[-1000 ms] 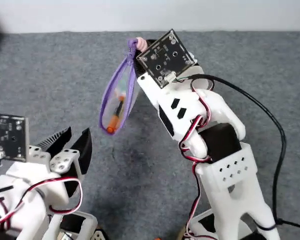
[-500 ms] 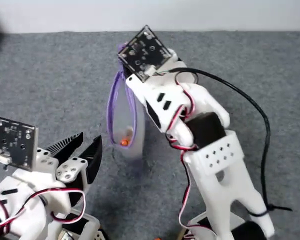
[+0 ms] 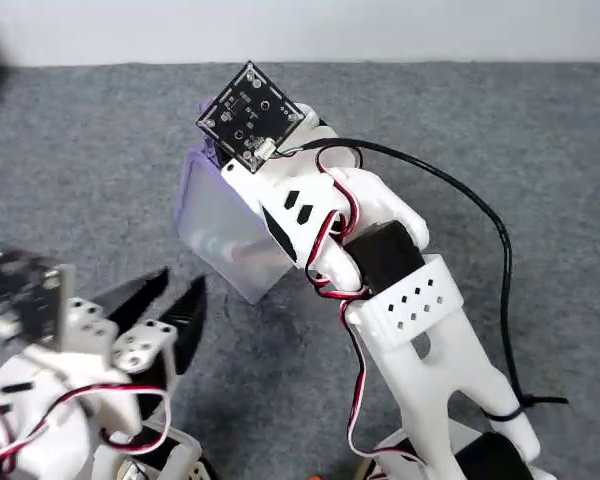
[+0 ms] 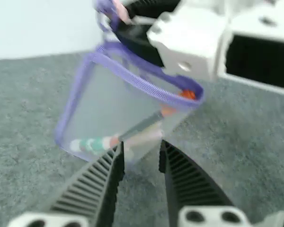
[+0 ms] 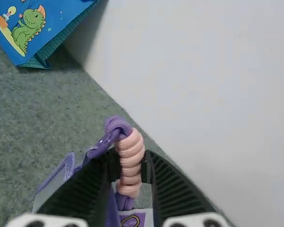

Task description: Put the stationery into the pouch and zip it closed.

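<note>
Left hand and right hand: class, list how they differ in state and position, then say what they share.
The left hand is open and holds nothing; the right hand is shut on the pink coiled strap of the pouch. The left hand is by the pouch's lower edge; the right hand is at its top. Both have black ridged fingers.

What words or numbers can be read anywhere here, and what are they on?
No text is legible.
Circuit board on the arm: no markings large enough to read.
Blue bag: a cartoon dinosaur, no readable words.
Pouch: a yellow mark, cut off at the right wrist view's edge, unreadable.
</note>
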You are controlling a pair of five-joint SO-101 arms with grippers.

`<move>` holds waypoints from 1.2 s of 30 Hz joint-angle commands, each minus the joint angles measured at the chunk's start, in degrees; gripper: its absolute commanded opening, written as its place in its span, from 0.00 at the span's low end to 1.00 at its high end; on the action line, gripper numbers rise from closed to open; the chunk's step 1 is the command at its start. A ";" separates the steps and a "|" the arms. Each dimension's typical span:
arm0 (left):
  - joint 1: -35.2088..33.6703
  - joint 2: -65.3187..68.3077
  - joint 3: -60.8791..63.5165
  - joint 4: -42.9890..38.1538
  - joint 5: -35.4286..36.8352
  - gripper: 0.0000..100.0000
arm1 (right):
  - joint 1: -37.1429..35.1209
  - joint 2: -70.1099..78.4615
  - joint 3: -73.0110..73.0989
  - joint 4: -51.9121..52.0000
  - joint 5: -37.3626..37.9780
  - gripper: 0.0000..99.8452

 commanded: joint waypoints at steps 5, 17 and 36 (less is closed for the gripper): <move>-1.32 0.00 0.84 0.53 -0.53 0.12 | -4.00 -6.29 -5.19 11.30 0.62 0.01; -5.80 0.09 0.84 -1.49 -2.90 0.12 | -4.26 -16.13 -4.92 34.24 0.62 0.01; -5.98 -0.09 0.84 -2.81 -6.42 0.12 | -6.02 -16.75 1.23 17.98 16.09 0.01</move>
